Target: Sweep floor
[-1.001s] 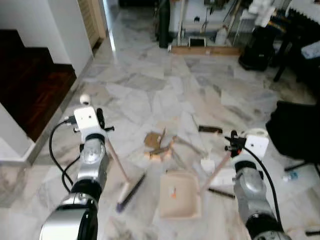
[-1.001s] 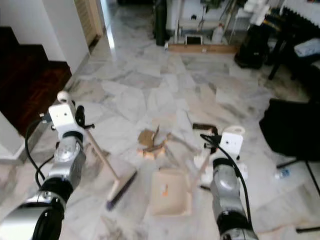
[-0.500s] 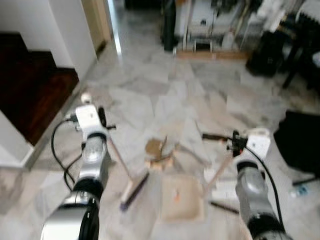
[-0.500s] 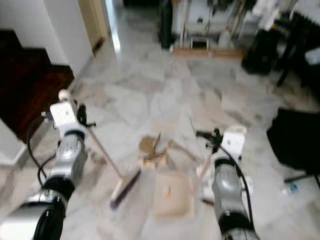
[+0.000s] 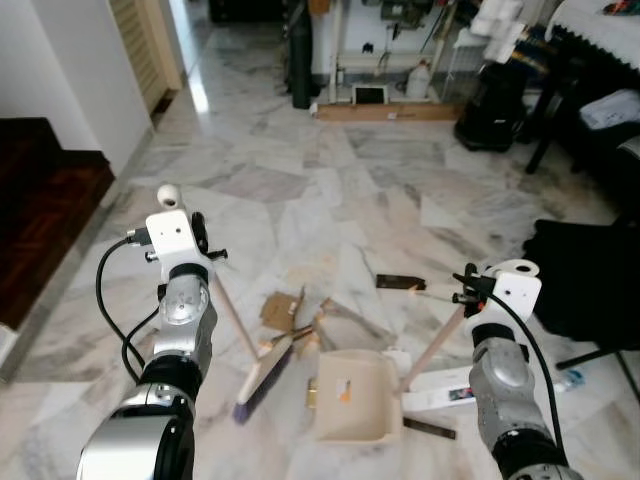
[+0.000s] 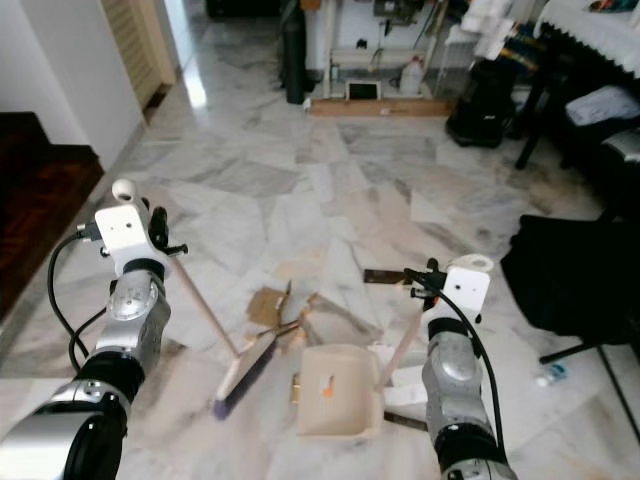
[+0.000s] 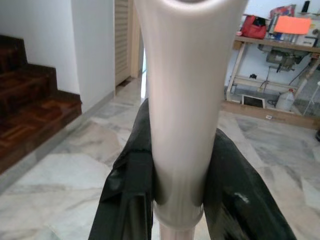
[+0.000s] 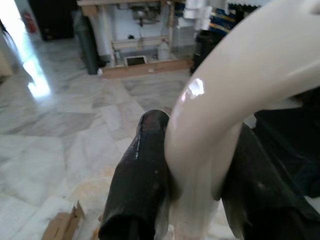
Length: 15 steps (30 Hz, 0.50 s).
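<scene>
My left gripper (image 5: 205, 256) is shut on the pale handle of a broom (image 5: 262, 372), whose head rests on the marble floor by torn cardboard scraps (image 5: 281, 308) and small wood bits (image 5: 306, 336). In the left wrist view the black fingers (image 7: 131, 195) clamp the handle on both sides. My right gripper (image 5: 468, 292) is shut on the long handle of a cream dustpan (image 5: 356, 398), which lies flat on the floor right of the broom head with a small orange bit inside. The right wrist view shows the fingers (image 8: 142, 175) around the curved handle top.
A dark strip (image 5: 400, 282), a white packet (image 5: 446, 396) and a plastic bottle (image 5: 572, 380) lie on the floor. A black chair (image 5: 592, 272) stands at the right, and dark wooden stairs (image 5: 40, 215) at the left. A workbench (image 5: 385, 55) and black bin (image 5: 300, 60) are far ahead.
The whole view has shifted and sharpened as the camera moved. The broom head now lies closer to the cardboard scraps. Both grippers keep their hold.
</scene>
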Motion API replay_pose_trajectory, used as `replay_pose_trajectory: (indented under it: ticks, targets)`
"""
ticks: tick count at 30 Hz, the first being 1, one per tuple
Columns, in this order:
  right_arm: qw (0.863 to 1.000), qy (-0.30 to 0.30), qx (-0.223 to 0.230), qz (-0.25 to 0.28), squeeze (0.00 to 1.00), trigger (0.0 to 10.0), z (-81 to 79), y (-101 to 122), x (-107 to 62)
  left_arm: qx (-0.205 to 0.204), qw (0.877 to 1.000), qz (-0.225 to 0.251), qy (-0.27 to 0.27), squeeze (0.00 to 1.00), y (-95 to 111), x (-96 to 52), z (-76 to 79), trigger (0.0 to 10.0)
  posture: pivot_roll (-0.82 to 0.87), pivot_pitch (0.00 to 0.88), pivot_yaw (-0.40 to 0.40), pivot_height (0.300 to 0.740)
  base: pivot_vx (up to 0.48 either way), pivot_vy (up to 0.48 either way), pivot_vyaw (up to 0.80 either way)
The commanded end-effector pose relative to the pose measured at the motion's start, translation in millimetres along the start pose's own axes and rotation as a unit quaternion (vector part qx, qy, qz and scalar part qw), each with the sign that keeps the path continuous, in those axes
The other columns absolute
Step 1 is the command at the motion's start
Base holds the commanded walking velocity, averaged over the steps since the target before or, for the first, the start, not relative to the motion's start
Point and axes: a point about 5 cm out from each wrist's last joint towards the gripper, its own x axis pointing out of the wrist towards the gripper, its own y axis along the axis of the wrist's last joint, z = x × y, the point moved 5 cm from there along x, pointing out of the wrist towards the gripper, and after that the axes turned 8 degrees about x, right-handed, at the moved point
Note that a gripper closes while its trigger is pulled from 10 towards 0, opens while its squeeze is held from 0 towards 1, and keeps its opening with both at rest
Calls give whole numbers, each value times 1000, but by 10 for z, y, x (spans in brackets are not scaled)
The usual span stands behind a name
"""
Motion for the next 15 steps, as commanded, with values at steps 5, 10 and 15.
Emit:
replay_pose_trajectory:
  ticks: [5,10,15]
  targets:
    - [1000,9,14,27,0,10000,-66,128,33,11,1000,19,0,0,91,29,-7,10000,-63,55,21,740,349,0,0]
    - [1000,7,11,26,0,10000,-51,125,30,8,1000,19,-3,0,88,23,14,10000,-64,57,20,740,349,0,0]
    - [1000,5,8,25,0,10000,-29,122,27,5,1000,21,-10,0,91,10,50,10000,-67,64,19,740,136,0,0]
